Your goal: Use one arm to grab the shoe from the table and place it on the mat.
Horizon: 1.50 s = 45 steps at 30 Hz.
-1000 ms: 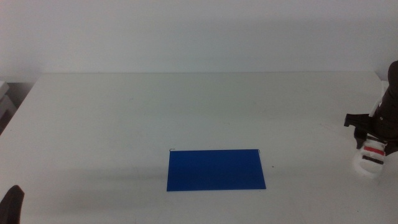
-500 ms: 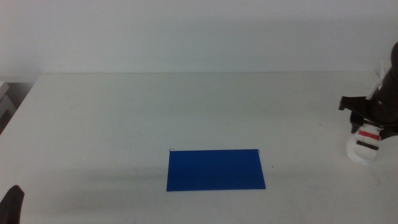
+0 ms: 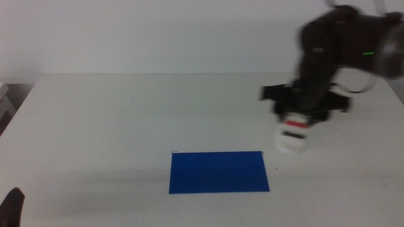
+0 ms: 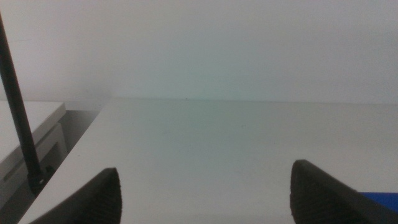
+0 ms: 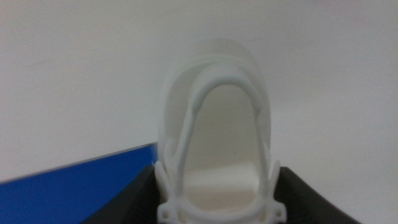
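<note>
Right arm carries the shoe above the worktop

The right gripper (image 3: 302, 113) has its jaws clamped on the white sneaker (image 3: 291, 133), held clear of the white worktop (image 3: 113, 120), toe hanging down just off the far right corner of the dark-blue mat (image 3: 219, 171). The left gripper (image 4: 202, 193) waits at the near left edge, jaws apart.
</note>
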### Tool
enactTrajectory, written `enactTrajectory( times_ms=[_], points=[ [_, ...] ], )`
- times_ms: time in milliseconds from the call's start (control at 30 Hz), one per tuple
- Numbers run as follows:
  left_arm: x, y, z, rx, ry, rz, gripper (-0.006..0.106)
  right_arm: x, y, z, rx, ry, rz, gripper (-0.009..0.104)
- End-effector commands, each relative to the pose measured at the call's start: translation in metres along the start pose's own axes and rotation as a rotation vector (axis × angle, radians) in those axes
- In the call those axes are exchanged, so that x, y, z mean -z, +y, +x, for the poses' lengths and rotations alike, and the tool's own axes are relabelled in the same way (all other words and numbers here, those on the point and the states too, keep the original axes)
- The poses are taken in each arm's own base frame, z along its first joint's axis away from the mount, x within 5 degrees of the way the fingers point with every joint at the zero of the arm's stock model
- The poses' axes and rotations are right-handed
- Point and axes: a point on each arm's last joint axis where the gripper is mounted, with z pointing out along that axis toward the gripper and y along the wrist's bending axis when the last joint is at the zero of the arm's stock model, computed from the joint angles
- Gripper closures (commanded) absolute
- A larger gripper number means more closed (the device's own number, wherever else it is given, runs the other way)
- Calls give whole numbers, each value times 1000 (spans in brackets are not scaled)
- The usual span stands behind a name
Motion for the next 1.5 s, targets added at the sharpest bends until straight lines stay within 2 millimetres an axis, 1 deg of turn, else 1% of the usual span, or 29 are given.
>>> enactTrajectory(
  times_ms=[0, 100, 167, 233, 300, 433, 967, 1133, 1233, 1333, 1467],
  points=[
    [1, -1, -5, 6, -79, 20, 8, 28, 30, 2, 29, -79, -56, 99],
    [1, -1, -5, 6, -79, 20, 8, 27, 67, 11, 72, -63, -70, 99],
    [1, -1, -5, 6, -79, 20, 8, 23, 88, 19, 107, -45, -63, 99],
    [1, -1, -5, 6, -79, 20, 8, 21, 102, 22, 126, -38, -62, 99],
    [1, -1, -5, 6, -79, 20, 8, 18, 110, 27, 138, -27, -65, 99],
    [1, -1, -5, 6, -79, 20, 8, 14, 111, 28, 138, -15, -61, 99],
    [1, -1, -5, 6, -79, 20, 8, 13, 109, 27, 136, -22, -43, 99],
    [1, -1, -5, 6, -79, 20, 8, 13, 108, 30, 1, 15, -27, 99],
    [1, -1, -5, 6, -79, 20, 8, 13, 106, 31, -167, 26, -10, 99],
    [1, -1, -5, 6, -79, 20, 8, 13, 105, 32, -397, 33, 5, 99],
    [1, -1, -5, 6, -79, 20, 8, 13, 104, 33, -749, 44, 25, 99]
  ],
)
